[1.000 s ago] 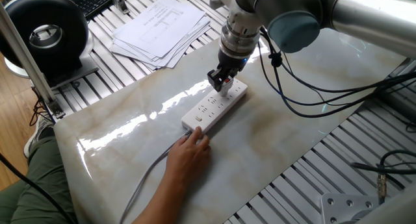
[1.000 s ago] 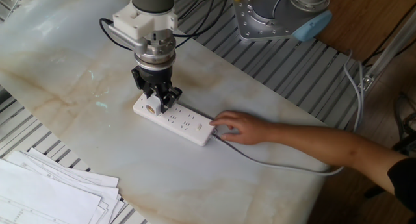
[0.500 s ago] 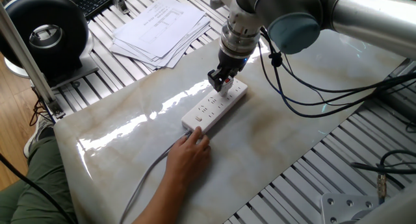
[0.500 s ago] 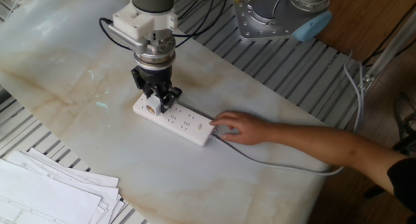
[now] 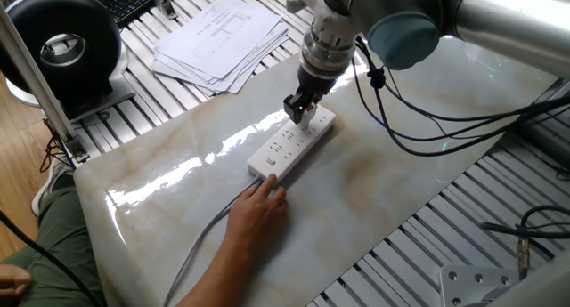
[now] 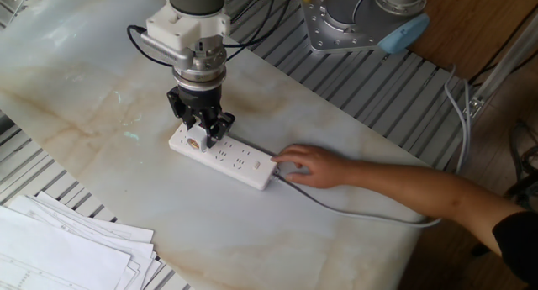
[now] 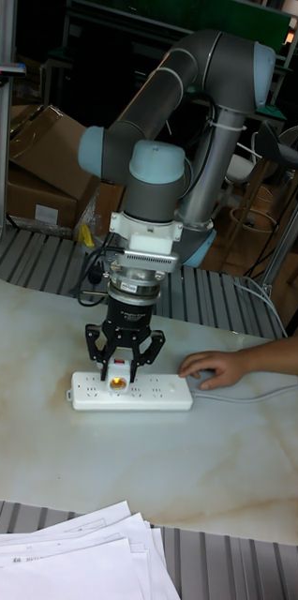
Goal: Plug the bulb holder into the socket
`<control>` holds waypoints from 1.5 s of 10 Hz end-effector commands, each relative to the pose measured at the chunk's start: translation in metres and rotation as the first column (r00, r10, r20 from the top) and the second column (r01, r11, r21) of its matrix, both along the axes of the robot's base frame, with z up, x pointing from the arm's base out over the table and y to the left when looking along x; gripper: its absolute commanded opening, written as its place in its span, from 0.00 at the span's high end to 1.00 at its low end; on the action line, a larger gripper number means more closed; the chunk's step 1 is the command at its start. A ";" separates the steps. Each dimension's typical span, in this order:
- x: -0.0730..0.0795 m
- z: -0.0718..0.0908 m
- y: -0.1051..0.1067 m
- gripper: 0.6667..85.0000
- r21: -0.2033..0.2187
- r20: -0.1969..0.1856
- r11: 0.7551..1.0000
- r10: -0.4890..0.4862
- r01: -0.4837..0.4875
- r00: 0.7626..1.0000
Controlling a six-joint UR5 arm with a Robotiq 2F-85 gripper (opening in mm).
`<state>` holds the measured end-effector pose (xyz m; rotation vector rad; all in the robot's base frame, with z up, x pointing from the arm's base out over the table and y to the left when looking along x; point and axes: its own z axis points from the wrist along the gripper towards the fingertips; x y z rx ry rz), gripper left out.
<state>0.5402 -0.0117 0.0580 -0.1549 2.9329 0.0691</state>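
Bulb holder (image 7: 119,382), clamped in the closed gripper (image 7: 122,367), appears seated in the socket (image 7: 163,392); press vertically while the hand (image 7: 208,367) steadies the strip.

A pale marble-patterned table top (image 6: 101,88) rests on a ribbed metal frame (image 5: 427,245). Flat on the marble lies the socket (image 6: 220,155), a white power strip, its grey cable (image 6: 361,213) trailing across the surface. A person's hand (image 6: 309,165) rests at the strip's cable end. Loose papers (image 5: 218,36) lie on the frame beside the marble.
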 end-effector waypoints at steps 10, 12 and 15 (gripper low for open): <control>-0.048 0.092 -0.022 0.42 -0.015 -0.151 0.998 0.051 -0.053 0.987; -0.050 0.121 -0.034 0.95 -0.078 -0.214 0.997 -0.008 -0.009 0.977; -0.029 0.133 -0.019 0.99 -0.093 -0.225 0.995 -0.065 0.045 0.972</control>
